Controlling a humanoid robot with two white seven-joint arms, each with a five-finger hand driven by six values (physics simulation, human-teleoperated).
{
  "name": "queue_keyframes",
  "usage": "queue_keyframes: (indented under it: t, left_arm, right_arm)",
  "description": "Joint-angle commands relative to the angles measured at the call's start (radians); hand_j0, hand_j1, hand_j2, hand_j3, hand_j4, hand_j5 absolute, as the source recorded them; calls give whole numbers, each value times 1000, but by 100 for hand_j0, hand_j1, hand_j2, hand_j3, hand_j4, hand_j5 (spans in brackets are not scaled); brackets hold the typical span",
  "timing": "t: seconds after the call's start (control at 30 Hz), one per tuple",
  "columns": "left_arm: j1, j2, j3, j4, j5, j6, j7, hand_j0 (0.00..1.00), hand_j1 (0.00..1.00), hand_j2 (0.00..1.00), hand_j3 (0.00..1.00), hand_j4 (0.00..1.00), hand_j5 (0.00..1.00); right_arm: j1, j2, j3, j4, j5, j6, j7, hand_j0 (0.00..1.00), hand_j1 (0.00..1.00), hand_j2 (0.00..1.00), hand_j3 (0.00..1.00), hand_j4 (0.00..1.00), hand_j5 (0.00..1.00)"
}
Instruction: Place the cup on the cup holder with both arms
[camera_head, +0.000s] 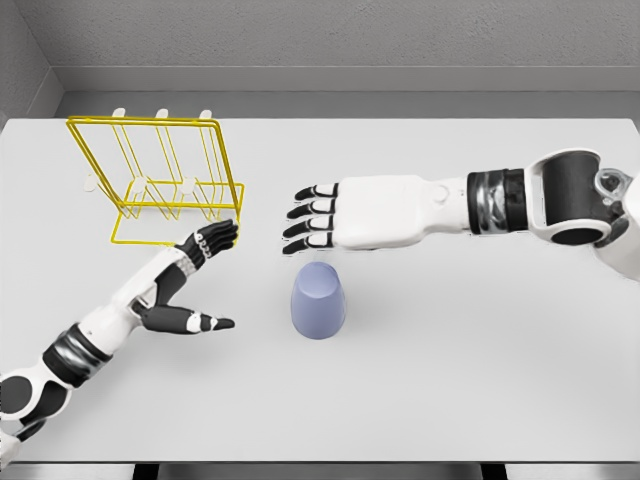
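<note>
A pale blue cup (319, 302) stands upside down on the white table (450, 350), near the middle. The yellow wire cup holder (160, 180) with white-tipped pegs stands at the back left. My right hand (312, 215) reaches in from the right, palm down, fingers spread open, hovering just behind and above the cup without touching it. My left hand (205, 270) lies open to the left of the cup, fingertips near the holder's front right corner and thumb pointing toward the cup. Neither hand holds anything.
A grey wall runs along the table's back edge (330, 118). The table's front edge (320, 462) is at the bottom of the view.
</note>
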Motion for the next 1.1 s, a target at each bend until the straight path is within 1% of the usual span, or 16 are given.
queue_keyframes:
  t: [0.0,0.07,0.1,0.27,0.3,0.37,0.4,0.5,0.57,0.63,0.67,0.73,0.77,0.83,0.9,1.07]
  left_arm:
    - [0,-15,-21,14,0,0,0,100,100,100,100,100,100]
    - [-3,-18,-27,14,0,0,0,100,100,100,100,100,100]
    - [-5,-24,-27,14,0,0,0,100,100,100,100,100,100]
    - [-32,-41,-58,40,0,0,0,100,100,100,100,100,100]
    - [-34,-49,-58,40,0,0,0,100,100,100,100,100,100]
    - [-41,-55,-64,40,0,0,0,100,100,100,100,100,100]
    - [-44,-59,-70,40,0,0,0,100,100,100,100,100,100]
    - [-57,-59,-92,40,0,0,0,100,100,100,100,100,100]
    - [-67,-61,-101,40,0,0,0,100,100,100,100,100,100]
    - [-67,-64,-102,40,0,0,0,100,100,100,100,100,100]
    - [-80,-78,-109,45,0,0,0,100,100,100,100,100,100]
    - [-104,-81,-144,68,0,0,0,100,100,100,100,100,100]
    - [-109,-96,-144,74,0,0,0,100,100,100,100,100,100]
    - [-118,-101,-155,80,1,0,0,100,100,100,100,100,100]
    - [-133,-104,-173,86,1,0,0,100,100,100,100,100,100]
    - [-146,-105,-176,85,1,0,0,100,100,100,100,100,100]
  right_arm:
    - [2,-60,-102,0,-57,2,-3,100,100,100,100,100,100]
    - [11,-91,-167,7,-88,2,-3,100,100,100,100,100,100]
    - [20,-102,-176,9,-88,2,-4,100,100,100,100,100,100]
    - [44,-134,-187,109,-89,2,-9,100,100,100,100,100,100]
    - [75,-137,-227,125,-94,2,-10,100,100,100,100,100,100]
    - [178,-138,-334,156,-128,2,-9,100,100,100,100,100,100]
    - [204,-138,-359,173,-145,2,-10,100,100,100,100,100,100]
    - [212,-143,-385,250,-226,2,-10,100,100,100,100,100,100]
    - [244,-166,-392,250,-276,2,-10,100,100,100,100,100,100]
    - [278,-165,-394,253,-286,2,-10,100,100,100,100,100,100]
    - [302,-165,-412,251,-324,2,-10,100,100,100,100,100,100]
    - [386,-157,-471,248,-329,2,-10,100,100,100,100,100,100]
    - [416,-152,-483,251,-329,2,-10,100,100,100,100,100,100]
    - [459,-149,-510,251,-332,2,-12,100,100,100,100,100,100]
    - [502,-151,-576,250,-393,2,-10,100,100,100,100,100,100]
    - [522,-134,-578,260,-395,2,-10,100,100,100,100,100,100]
